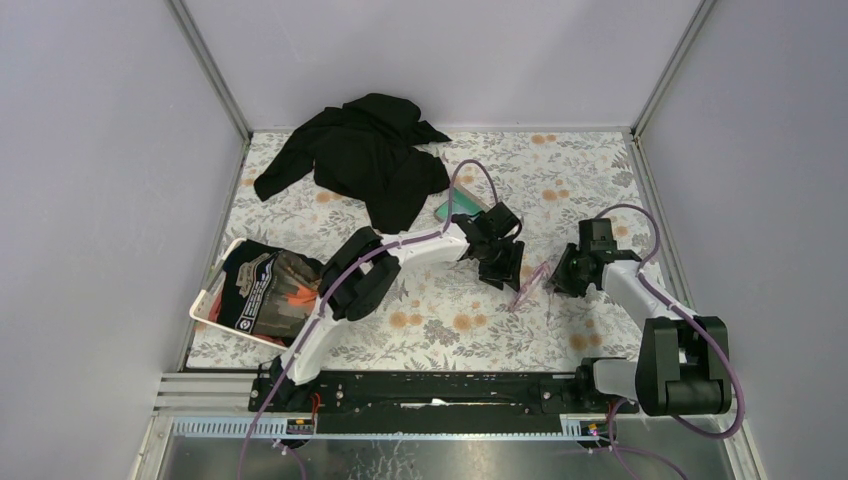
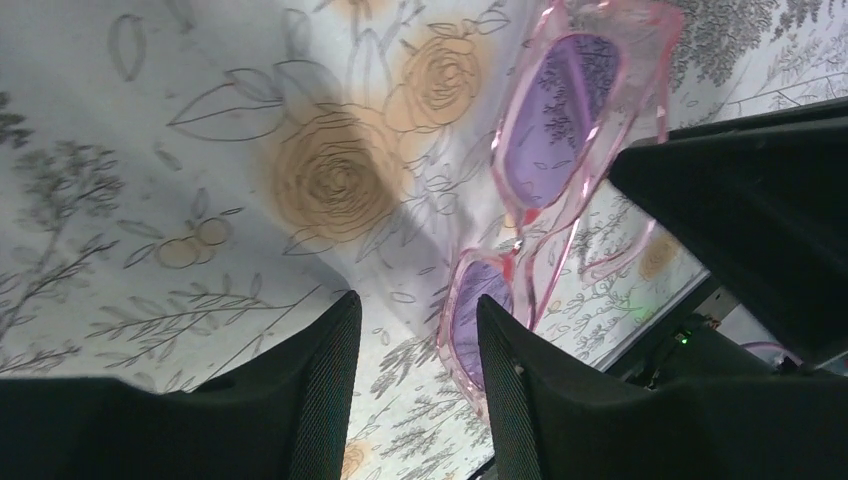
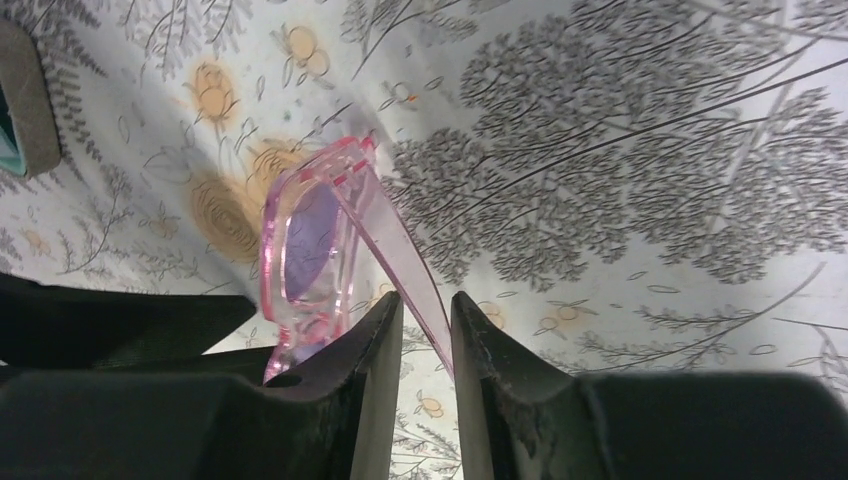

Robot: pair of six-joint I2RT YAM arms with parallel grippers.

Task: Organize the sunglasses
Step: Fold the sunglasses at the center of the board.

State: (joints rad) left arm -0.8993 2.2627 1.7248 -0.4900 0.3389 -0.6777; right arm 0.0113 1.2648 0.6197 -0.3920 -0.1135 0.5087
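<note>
The pink sunglasses sit between my two grippers near the middle of the floral tablecloth, one arm unfolded. In the right wrist view the sunglasses stand left of my fingers, and their pink arm runs down between the jaws. My right gripper is part open around that arm; in the top view the right gripper is just right of the frame. My left gripper is open and empty. The sunglasses lie just outside its right finger. The case lies open behind the left gripper.
A black garment is heaped at the back of the table. A white basket holding dark clothes stands at the left edge. A corner of the grey-brown case shows at the right wrist view's left edge. Grey walls enclose the table.
</note>
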